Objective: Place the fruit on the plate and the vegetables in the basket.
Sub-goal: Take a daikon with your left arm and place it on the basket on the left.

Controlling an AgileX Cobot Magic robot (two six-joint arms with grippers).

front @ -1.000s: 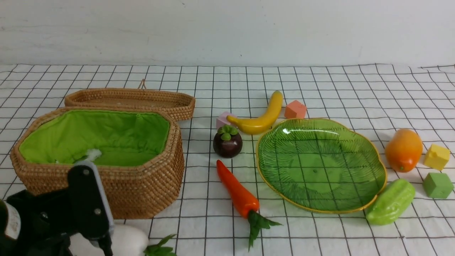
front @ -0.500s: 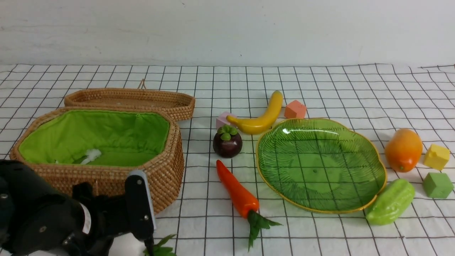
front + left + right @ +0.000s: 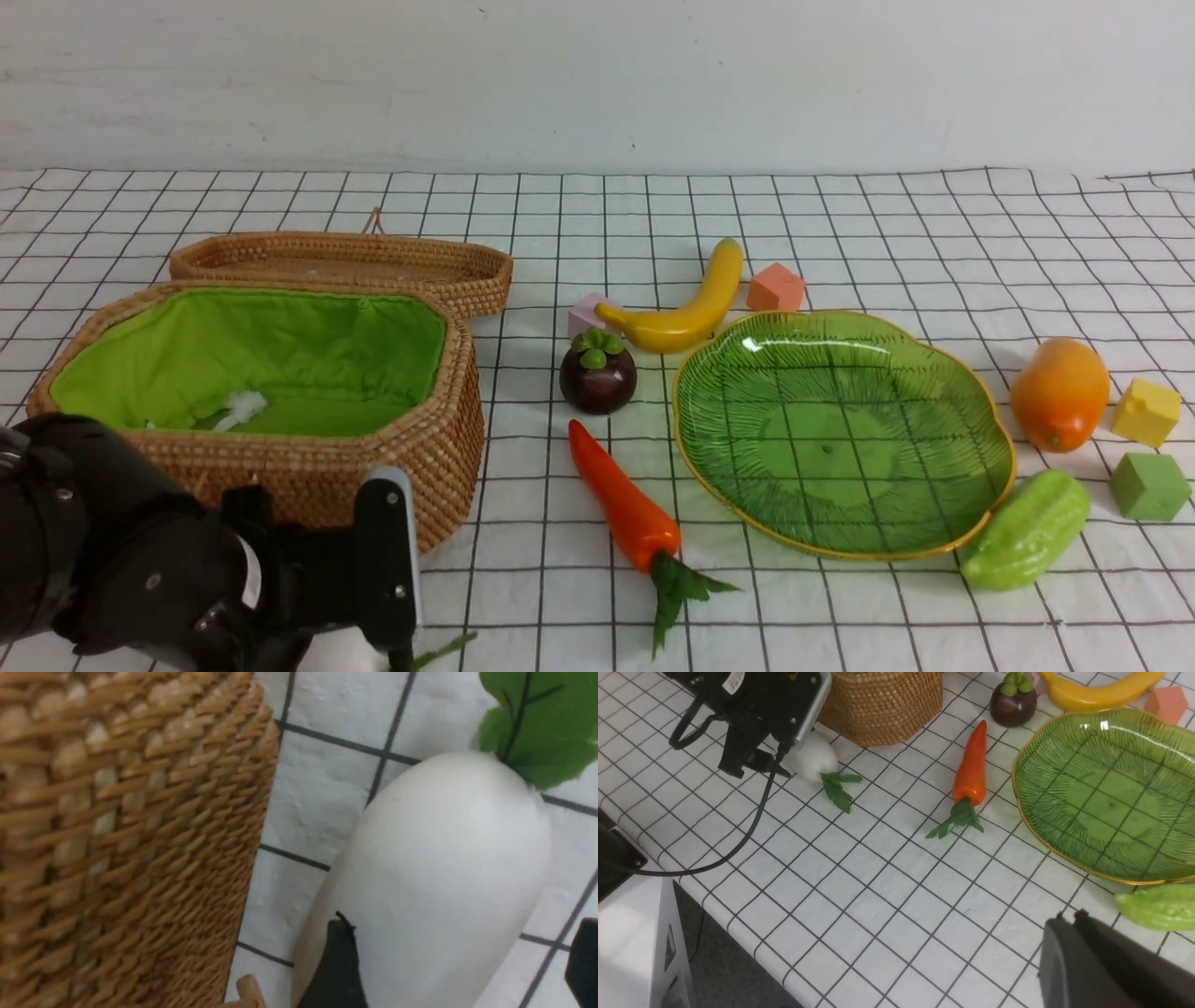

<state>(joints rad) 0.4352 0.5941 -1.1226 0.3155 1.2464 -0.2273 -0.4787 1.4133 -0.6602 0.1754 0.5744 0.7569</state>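
The left tool [image 3: 460, 933] is spread wide open, and the white radish [image 3: 444, 849] lies between its fingers on the counter [image 3: 327, 779], just beside the wall of the basket [image 3: 117, 835]. The right tool [image 3: 1070, 917] is clenched shut. The carrot [image 3: 624, 499], the mangosteen [image 3: 597, 373] and the banana [image 3: 686, 303] lie between the basket and the plate [image 3: 840, 439], and the mango [image 3: 1060, 392] and the gourd [image 3: 1027, 530] lie on the plate's right side.
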